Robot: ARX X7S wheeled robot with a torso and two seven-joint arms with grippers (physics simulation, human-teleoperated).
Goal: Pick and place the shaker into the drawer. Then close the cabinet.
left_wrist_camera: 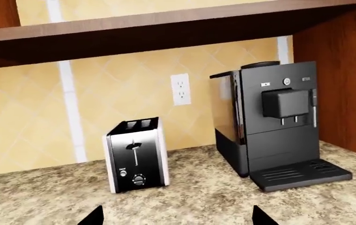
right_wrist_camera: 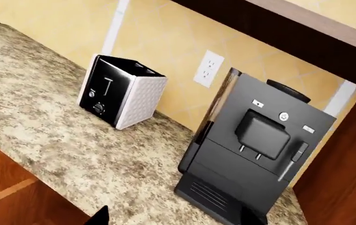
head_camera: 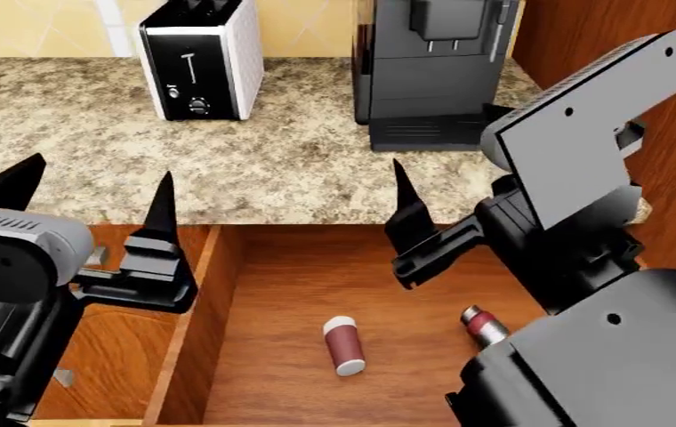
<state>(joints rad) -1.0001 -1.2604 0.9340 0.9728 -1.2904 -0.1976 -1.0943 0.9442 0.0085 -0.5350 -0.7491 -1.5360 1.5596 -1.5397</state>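
The shaker (head_camera: pixel 344 345) lies on its side on the floor of the open drawer (head_camera: pixel 302 276). Both arms hang above, jaws wide and holding nothing. A toaster (head_camera: pixel 202 58) stands on the bench (head_camera: pixel 278 160).

The bench (head_camera: pixel 291 169) is looking like speckled granite, polished but mottled, and the drawer (head_camera: pixel 314 267) is showing glossy reddish-brown wood walls over a plainer wood floor. The toaster (head_camera: pixel 202 62) is wearing shiny black front panels with white textured sides, while the coffee machine (left_wrist_camera: pixel 271 122) is coming across as matt dark plastic with one glossy side. The shaker (head_camera: pixel 343 343) is showing a smooth dark red body and pale cap.
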